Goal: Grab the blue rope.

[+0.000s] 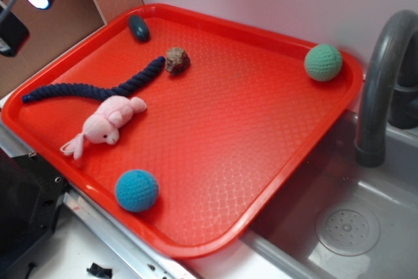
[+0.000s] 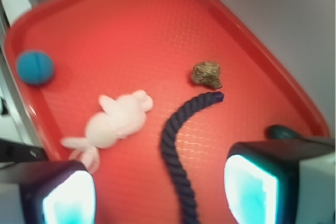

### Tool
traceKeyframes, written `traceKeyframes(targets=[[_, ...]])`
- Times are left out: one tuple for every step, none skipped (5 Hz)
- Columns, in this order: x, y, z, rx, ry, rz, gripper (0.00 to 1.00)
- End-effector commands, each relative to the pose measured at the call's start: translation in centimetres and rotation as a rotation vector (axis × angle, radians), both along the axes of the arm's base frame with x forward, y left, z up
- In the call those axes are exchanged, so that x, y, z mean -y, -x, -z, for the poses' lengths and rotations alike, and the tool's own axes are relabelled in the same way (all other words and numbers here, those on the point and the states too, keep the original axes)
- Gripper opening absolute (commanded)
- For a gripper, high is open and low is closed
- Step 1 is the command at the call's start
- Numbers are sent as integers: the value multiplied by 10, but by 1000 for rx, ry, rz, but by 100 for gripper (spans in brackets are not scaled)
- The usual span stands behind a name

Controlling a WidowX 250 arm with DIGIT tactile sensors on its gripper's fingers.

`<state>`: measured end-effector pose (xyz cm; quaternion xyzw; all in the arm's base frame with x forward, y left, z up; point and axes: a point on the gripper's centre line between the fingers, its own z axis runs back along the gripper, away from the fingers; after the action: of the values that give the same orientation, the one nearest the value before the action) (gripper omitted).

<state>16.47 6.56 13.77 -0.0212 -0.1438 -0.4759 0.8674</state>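
Rope — the blue rope (image 2: 178, 150) — lies on the red tray (image 2: 157, 30) beside the pink plush toy (image 2: 113, 124), its length curving up between the spread fingers of the gripper (image 2: 157, 192) hanging above its near end.

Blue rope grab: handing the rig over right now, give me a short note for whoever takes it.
Gripper: open, empty, hovering above the tray, fingers straddling the near part of the rope in the wrist view.
Blue rope: lying flat and curved on the red tray, untouched. One end lies close to the brown rock; the pink plush toy lies right beside its middle.
Done: gripper roughly lined up over the rope.
Left: descend, close on the rope, lift. Probably best to keep clear of the plush.
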Motion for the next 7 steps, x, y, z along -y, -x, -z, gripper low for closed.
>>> traceKeyframes(targets=[[-13, -19, 52, -19, -122, 1, 100], [-17, -19, 72, -66, -147, 3, 100], [-17, -19, 108, -131, -113, 4, 100], [-9, -21, 120, -161, -182, 25, 100], [-8, -23, 129, -195, -222, 27, 100], [-3, -21, 129, -191, -241, 59, 0], [-4, -22, 130, -207, -266, 61, 0]])
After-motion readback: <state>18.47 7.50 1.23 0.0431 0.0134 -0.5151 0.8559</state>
